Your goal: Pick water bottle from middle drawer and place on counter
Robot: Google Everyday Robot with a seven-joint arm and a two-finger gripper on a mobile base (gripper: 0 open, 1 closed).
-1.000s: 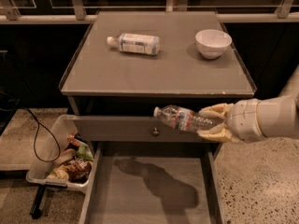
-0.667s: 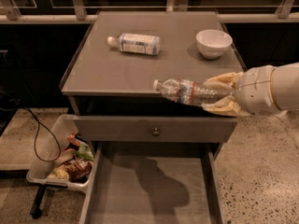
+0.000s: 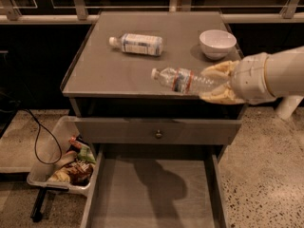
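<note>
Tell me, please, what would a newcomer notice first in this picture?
First the tool, at the right, shut on the water bottle and holding it sideways above the front part of the counter. Below, the middle drawer stands pulled open. Further back on the counter lie a white-label bottle and a white bowl.

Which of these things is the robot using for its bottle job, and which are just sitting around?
For the job: the water bottle, gripped by the hand over the front edge of the counter; the open middle drawer.
Just lying about: the white-label bottle, the white bowl, the floor bin of snacks.
</note>
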